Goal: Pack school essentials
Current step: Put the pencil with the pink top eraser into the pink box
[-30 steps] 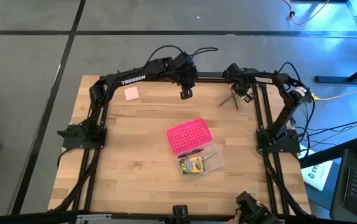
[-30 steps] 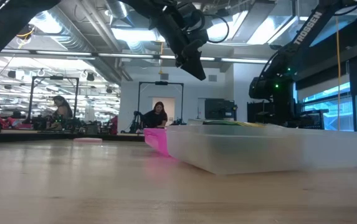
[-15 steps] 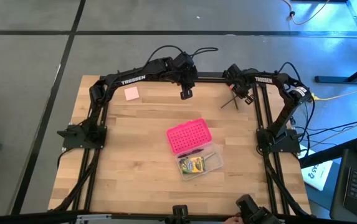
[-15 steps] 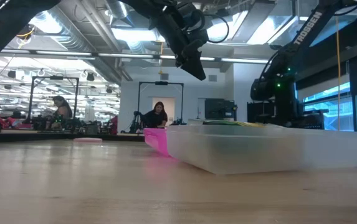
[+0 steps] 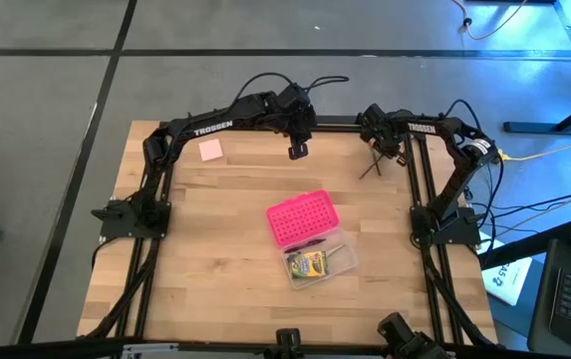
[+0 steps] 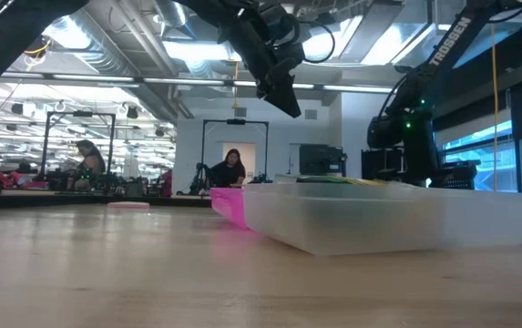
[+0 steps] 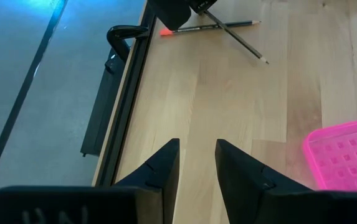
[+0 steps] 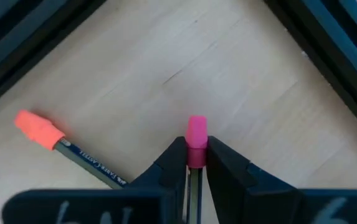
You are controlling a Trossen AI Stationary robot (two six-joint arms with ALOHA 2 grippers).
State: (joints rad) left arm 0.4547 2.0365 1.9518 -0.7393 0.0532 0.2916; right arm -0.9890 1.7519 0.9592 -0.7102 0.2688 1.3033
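Held item: pencil [image 8: 195, 155], dark shaft with a pink eraser cap [image 8: 197, 134]; judged very light, stiff and thin, smooth enough to swivel in a pinch.
Best hold: judged to be on the shaft close behind the eraser, not on the cap as taken now; a hold nearer the middle would likely swing less in carrying.
Right gripper [image 8: 196, 163]: at the far right corner of the table, fingers closed on the pencil by its pink cap; part of the shaft shows between the fingers.
Second pencil [image 8: 72, 150]: dark blue-grey shaft with printed lettering and an orange-red eraser end, lying flat on the wood just beside the held one; equally light and prone to roll.
Left gripper [image 7: 197, 163]: hanging above the far middle of the table, fingers a narrow gap apart, nothing between them.
Case [image 5: 322, 261]: clear, rectangular, near the table's middle; the crayon box [image 5: 309, 264], green and yellow, already lies inside.
Lid [image 5: 301, 219]: pink, perforated, resting at the case's far edge and leaving it open.
Sticky-note pad [image 5: 210, 150]: pink square at the far left, well apart from the case; light, flat, best taken by its edges.
Table [image 5: 215, 299]: pale wood planks.
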